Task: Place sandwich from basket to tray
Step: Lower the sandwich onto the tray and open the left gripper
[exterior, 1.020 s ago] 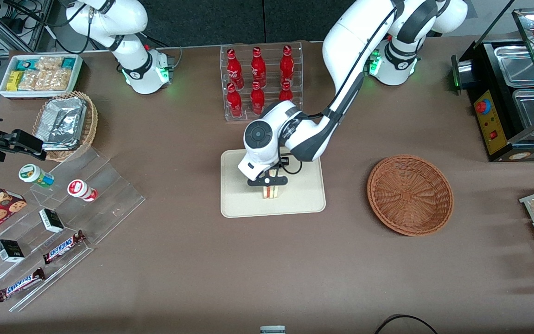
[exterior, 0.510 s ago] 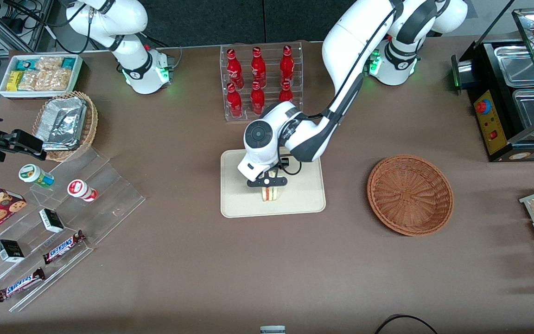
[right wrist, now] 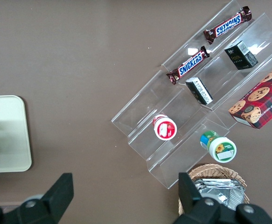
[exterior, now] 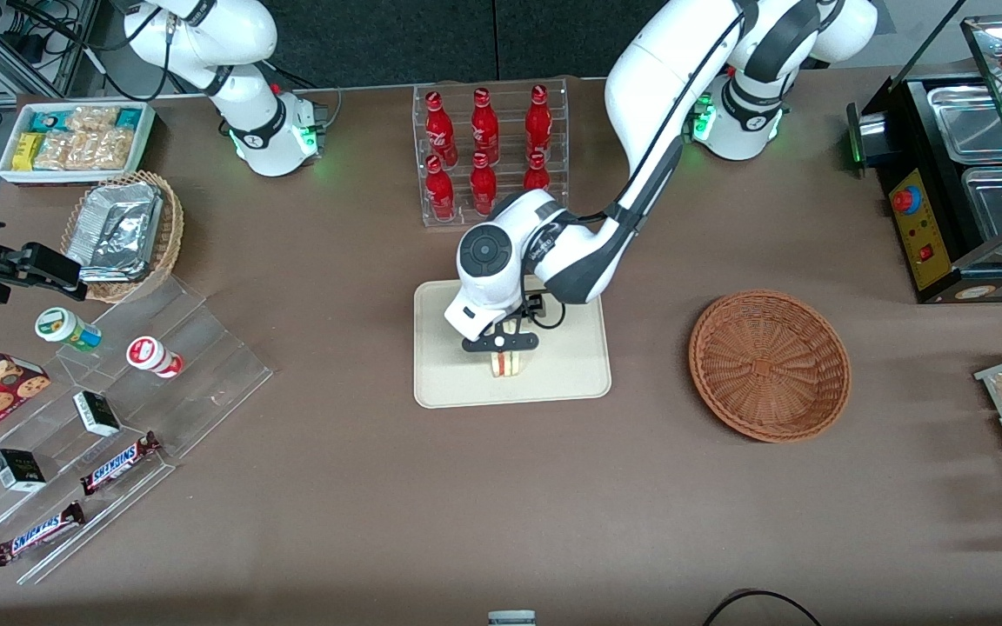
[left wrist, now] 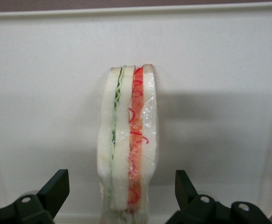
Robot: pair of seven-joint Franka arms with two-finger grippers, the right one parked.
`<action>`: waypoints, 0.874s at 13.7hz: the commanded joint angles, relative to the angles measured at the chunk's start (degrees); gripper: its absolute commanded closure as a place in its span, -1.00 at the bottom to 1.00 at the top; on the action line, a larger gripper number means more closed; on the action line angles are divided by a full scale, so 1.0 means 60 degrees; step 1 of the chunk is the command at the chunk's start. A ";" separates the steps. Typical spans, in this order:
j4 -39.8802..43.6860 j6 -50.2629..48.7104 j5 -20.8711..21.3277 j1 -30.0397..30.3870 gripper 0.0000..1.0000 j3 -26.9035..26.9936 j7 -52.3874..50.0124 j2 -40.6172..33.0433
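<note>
The sandwich [exterior: 507, 362] stands on its edge on the cream tray [exterior: 571, 382], near the tray's middle. In the left wrist view the sandwich [left wrist: 129, 144] shows white bread with a green stripe and a red stripe, upright on the tray [left wrist: 219, 70]. My left gripper [exterior: 501, 341] is just above the sandwich. It is open, with a black fingertip [left wrist: 55, 186] on each side of the sandwich and a clear gap to the bread. The reddish-brown basket [exterior: 769, 365] lies toward the working arm's end and holds nothing.
A clear rack of red bottles [exterior: 488, 148] stands farther from the front camera than the tray. A tiered clear display [exterior: 92, 409] with snacks, a tan basket of foil containers [exterior: 123, 230] and a white bin [exterior: 75, 139] lie toward the parked arm's end. A black warmer [exterior: 971, 183] stands at the working arm's end.
The gripper has risen very slightly over the sandwich; the sandwich stays standing on the tray.
</note>
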 commanded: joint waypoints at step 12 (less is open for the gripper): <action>-0.0235 -0.1321 0.0013 0.0038 -1.00 0.1823 0.1347 -0.1781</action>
